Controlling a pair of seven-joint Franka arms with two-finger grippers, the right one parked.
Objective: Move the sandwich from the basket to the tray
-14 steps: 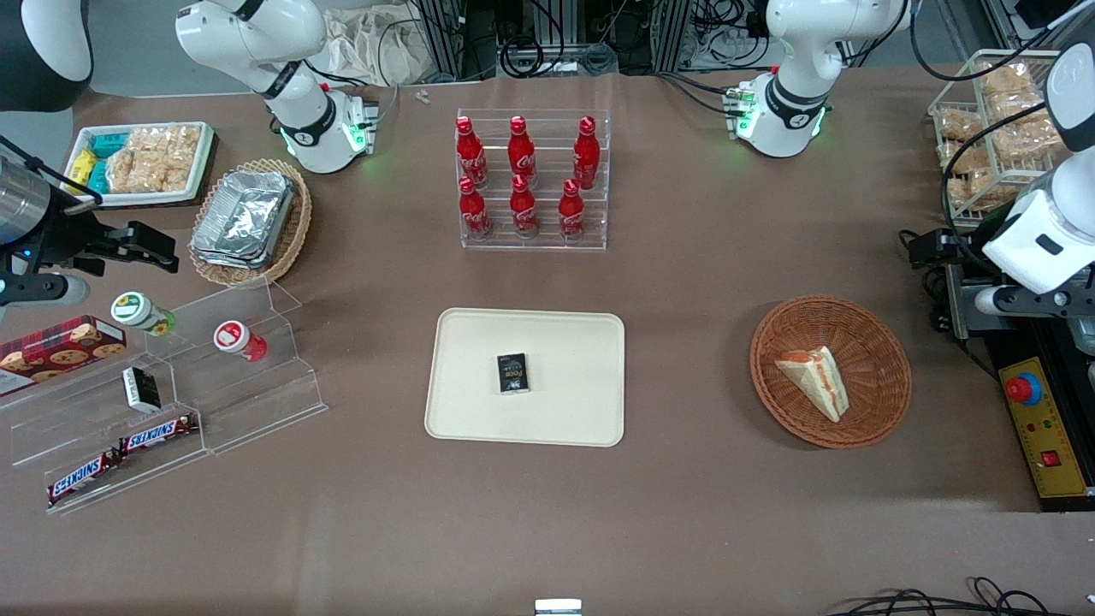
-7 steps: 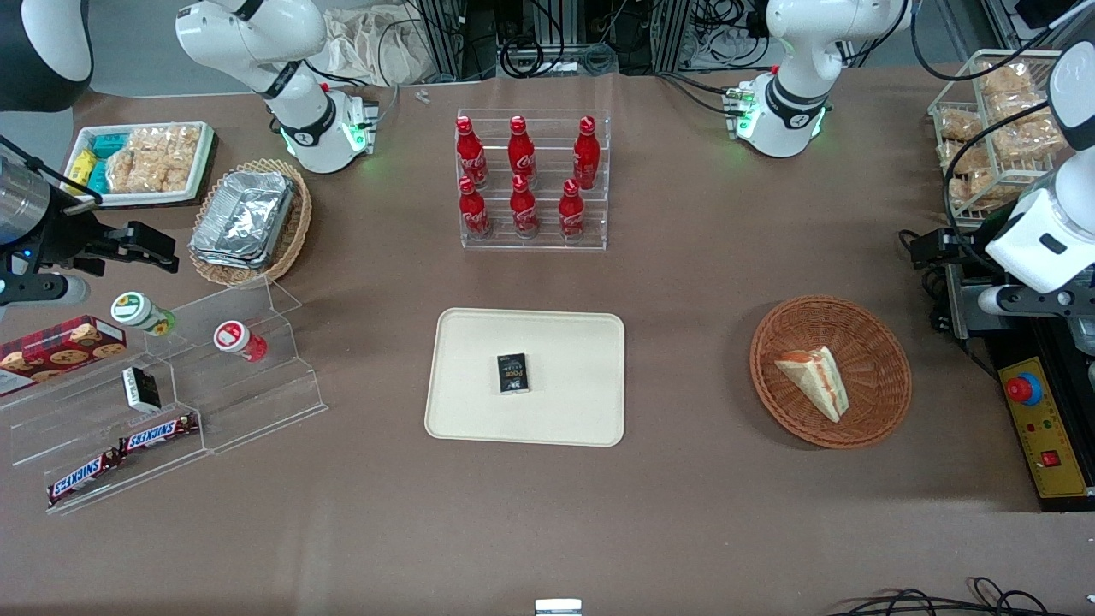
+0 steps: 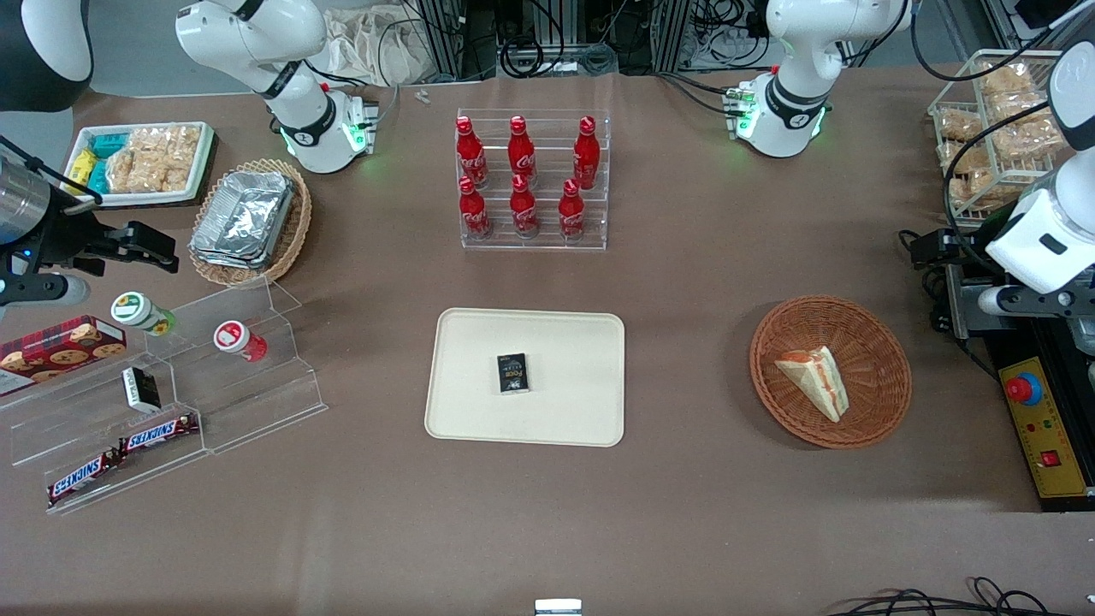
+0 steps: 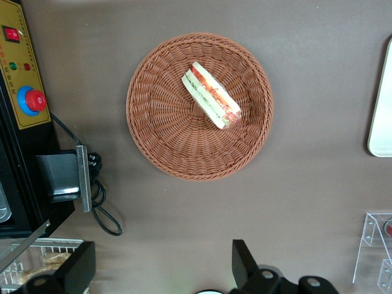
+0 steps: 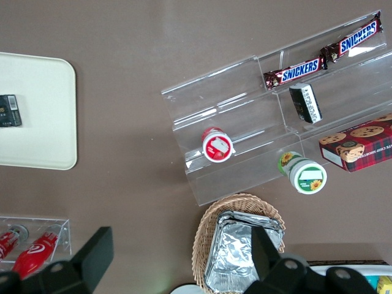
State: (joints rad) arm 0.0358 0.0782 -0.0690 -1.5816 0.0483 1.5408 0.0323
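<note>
Left wrist view: tool (image 4: pixel 162 269) hangs high over the tabletop (image 3: pixel 684 257) with fingers spread wide, gripping nothing; the sandwich (image 4: pixel 211 95) lies in the round wicker basket (image 4: pixel 159 153), well apart from the tray (image 3: pixel 565 342). Centre over the wedge, turn the wrist so fingers close across the bread faces, and descend clear of the rim.

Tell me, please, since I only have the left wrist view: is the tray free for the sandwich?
Observer: Not quite; a small black box lies near the middle of the tray.
Operator: Where is the gripper relative to the basket?
Observer: The gripper, open, hangs beside the basket, toward the working arm's end of the table, not over the sandwich.
Operator: What stands farther from the front camera than the tray?
Observer: A clear rack of six red bottles.
</note>
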